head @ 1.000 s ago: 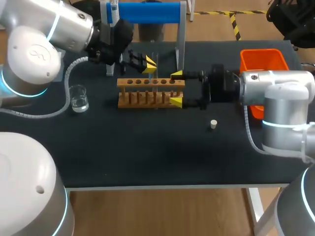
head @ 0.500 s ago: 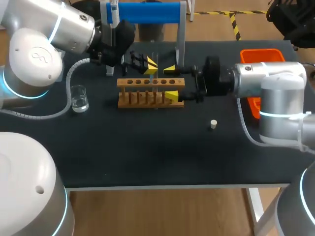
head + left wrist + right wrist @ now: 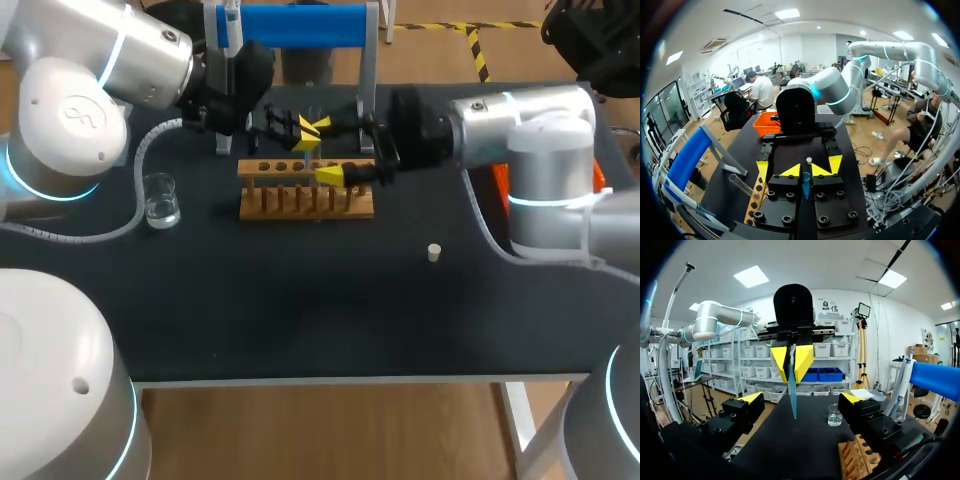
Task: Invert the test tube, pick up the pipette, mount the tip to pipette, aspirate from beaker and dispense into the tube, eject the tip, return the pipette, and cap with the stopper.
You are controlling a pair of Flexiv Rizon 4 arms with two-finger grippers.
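My left gripper hangs over the back of the wooden rack, shut on a blue pipette tip that points down from its yellow tips. In the left wrist view the pipette tip sits between its own fingers. My right gripper is open, one finger on each side of the left gripper and the pipette tip, apart from both. In the right wrist view its fingers flank the left gripper. A glass beaker stands at the left. The white stopper lies to the right of the rack.
The blue pipette stand rises behind the rack, close to both grippers. An orange bin sits at the far right, mostly hidden by my right arm. Bare dark tabletop stretches in front of the rack.
My right gripper has moved left along the rack and slightly back, still open, until its fingers flank the left gripper and pipette tip. The left arm has kept still.
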